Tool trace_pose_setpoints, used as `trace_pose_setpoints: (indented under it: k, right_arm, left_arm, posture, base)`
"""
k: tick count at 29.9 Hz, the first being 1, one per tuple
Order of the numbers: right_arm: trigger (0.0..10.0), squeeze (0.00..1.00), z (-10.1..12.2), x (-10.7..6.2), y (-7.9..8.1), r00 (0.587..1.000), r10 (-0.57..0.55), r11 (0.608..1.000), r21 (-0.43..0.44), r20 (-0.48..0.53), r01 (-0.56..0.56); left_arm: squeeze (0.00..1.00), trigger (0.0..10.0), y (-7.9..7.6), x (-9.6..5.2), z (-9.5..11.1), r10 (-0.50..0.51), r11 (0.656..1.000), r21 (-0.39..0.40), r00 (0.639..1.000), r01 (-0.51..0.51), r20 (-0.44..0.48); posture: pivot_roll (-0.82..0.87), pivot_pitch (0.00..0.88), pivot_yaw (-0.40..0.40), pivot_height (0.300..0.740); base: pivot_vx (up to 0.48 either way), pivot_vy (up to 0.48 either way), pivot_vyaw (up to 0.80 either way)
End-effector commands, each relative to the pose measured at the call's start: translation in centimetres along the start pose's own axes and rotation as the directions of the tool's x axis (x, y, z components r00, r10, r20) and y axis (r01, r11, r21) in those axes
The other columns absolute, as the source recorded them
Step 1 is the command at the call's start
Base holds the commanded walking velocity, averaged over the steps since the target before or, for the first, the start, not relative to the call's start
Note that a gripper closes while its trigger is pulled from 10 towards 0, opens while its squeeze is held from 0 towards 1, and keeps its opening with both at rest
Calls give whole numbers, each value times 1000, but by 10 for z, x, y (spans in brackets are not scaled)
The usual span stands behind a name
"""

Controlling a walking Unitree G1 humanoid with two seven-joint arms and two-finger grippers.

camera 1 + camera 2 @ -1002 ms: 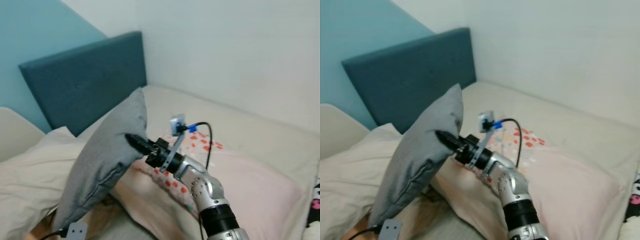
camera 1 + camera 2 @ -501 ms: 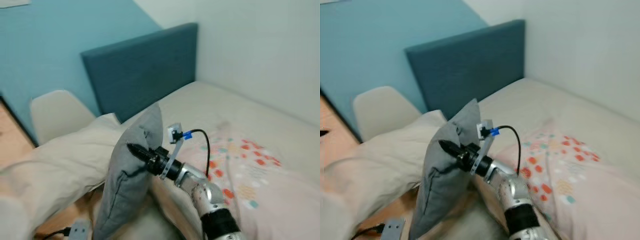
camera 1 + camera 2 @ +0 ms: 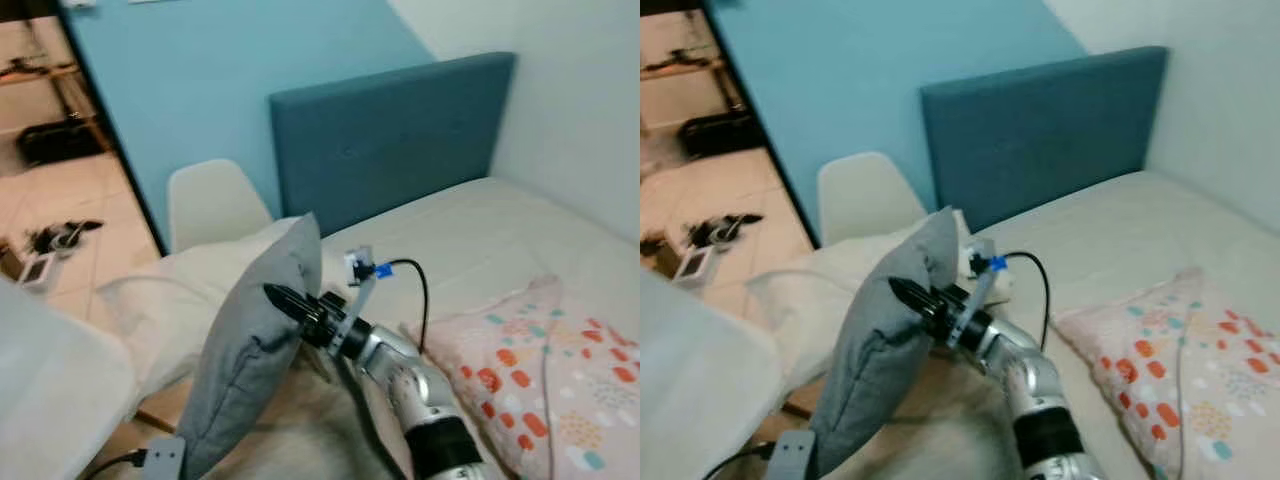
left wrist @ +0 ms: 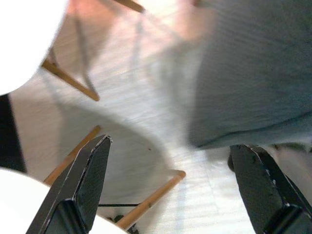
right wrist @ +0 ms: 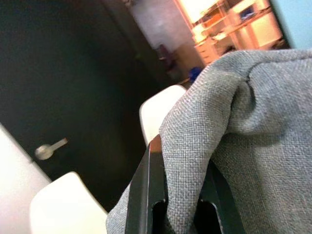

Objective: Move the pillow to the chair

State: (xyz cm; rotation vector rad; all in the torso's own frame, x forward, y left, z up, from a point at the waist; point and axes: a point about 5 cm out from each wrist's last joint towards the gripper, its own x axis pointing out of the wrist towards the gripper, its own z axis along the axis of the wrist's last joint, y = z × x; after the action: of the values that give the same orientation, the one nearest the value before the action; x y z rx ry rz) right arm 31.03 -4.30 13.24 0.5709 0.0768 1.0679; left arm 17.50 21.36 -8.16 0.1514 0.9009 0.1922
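right now the right gripper (image 3: 283,297) is pinched tight on the grey pillow (image 3: 255,350), biting a fold of cloth near the upper half of its edge; the right wrist view shows the fabric bunched between the two black fingers (image 5: 149,195), so the hold looks firm. the pillow hangs off that pinch w/ its long axis running steeply, top corner up toward the headboard (image 3: 390,130), bottom corner down low by the floor, clear of the bed (image 3: 500,220). the relation that matters: the white chair (image 3: 208,200) sits beyond the pillow, on the far side from the right arm, to the robot's left & further out, next to the blue wall. so the pillow is between gripper & chair, and the carry prob. needs to go on out leftward along the arm's reach. only the chair's backrest is plain from the head cam; the seat is hidden behind cream bedding (image 3: 180,290) & the pillow itself, so can't tell how far down the drop is. the left gripper (image 4: 170,190) is spread wide, holding nothing, low under the pillow's bottom corner w/ wooden chair legs (image 4: 151,200) below it. that arm is nearer the pillow's low end & could steady it, though the right arm alone carries it.
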Motion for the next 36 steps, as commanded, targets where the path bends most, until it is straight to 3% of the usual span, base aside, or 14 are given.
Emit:
trace_pose_setpoints:
  k: [1, 8, 12, 21, 27, 36]
  right_arm:
    - [10000, 0, 16, 8, 7, 996, 56, 997, -48, 64, -53]
    - [10000, 0, 17, 8, 8, 996, 56, 997, -47, 71, -53]
    - [10000, 0, 13, 5, 3, 997, 27, 999, -34, 69, -25]
    - [10000, 0, 14, 4, 2, 997, 21, 999, -36, 75, -18]
    - [10000, 0, 14, 4, 2, 997, 21, 999, -38, 77, -19]
    - [10000, 0, 14, 4, -2, 998, -16, 997, -71, 67, 21]
  left_arm:
    - [0, 10000, 2, -1, -5, 6, 1000, -5, 1000, -6, -16]
    - [0, 10000, 0, 0, 0, 1, 1000, 4, 1000, -1, 4]
    - [0, 10000, -4, 3, 20, -15, 1000, -18, 997, 16, 75]
    - [0, 10000, -11, 6, 45, -40, 998, -31, 988, 45, 148]
    - [0, 10000, -13, 6, 48, -51, 998, -32, 987, 56, 155]
    - [0, 10000, -17, 6, 47, -67, 997, -39, 986, 74, 154]
  posture:
    - [-94, 0, 54, 740]
    - [-93, 0, 52, 740]
    - [-91, 0, 49, 740]
    - [-96, 0, 54, 740]
    - [-98, 0, 56, 740]
    - [-99, 0, 50, 740]
  base:
    - [0, 0, 800]
    - [0, 0, 800]
    - [0, 0, 800]
    - [0, 0, 800]
    - [0, 0, 800]
    - [0, -461, 653]
